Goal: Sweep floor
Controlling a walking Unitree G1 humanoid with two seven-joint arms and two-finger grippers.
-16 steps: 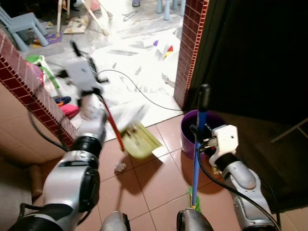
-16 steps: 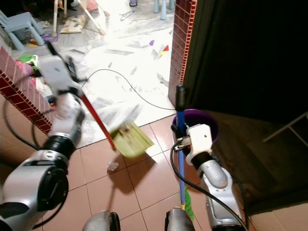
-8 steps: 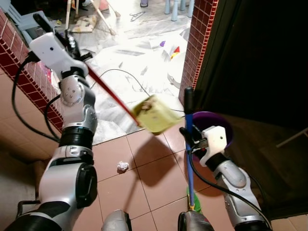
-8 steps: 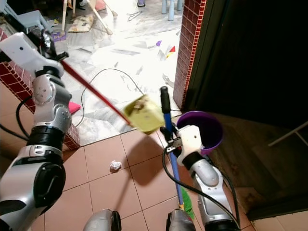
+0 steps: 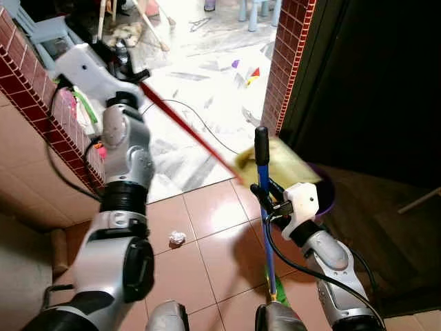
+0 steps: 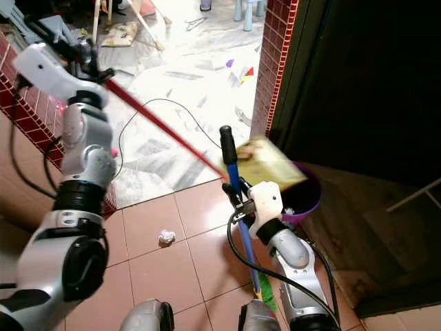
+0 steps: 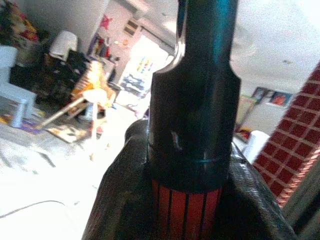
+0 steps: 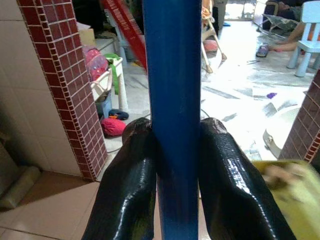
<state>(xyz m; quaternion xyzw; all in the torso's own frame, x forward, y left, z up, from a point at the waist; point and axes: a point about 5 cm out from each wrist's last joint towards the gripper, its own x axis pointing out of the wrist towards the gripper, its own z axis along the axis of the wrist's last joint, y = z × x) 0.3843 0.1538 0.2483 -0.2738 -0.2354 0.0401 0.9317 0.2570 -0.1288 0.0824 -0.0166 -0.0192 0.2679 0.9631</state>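
Because the yellow dustpan (image 5: 275, 163) must empty into the purple bin (image 6: 303, 194) at two o'clock, my left gripper (image 7: 192, 170) pinches its red handle (image 5: 186, 129) high; my right gripper (image 8: 175, 165) clamps the broom (image 5: 264, 207) upright, with one paper scrap (image 5: 177, 238) unswept on the left.

The raised left gripper (image 5: 127, 61) gripped a red-handled yellow-green plastic dustpan (image 5: 275, 162), its blurred pan tilted over a purple plastic bucket (image 5: 325, 198). The right gripper (image 5: 267, 202) clasped an upright blue-handled broom (image 5: 262, 186). A crumpled white paper scrap (image 5: 177, 238) lay on the terracotta tiled floor (image 5: 200, 262).
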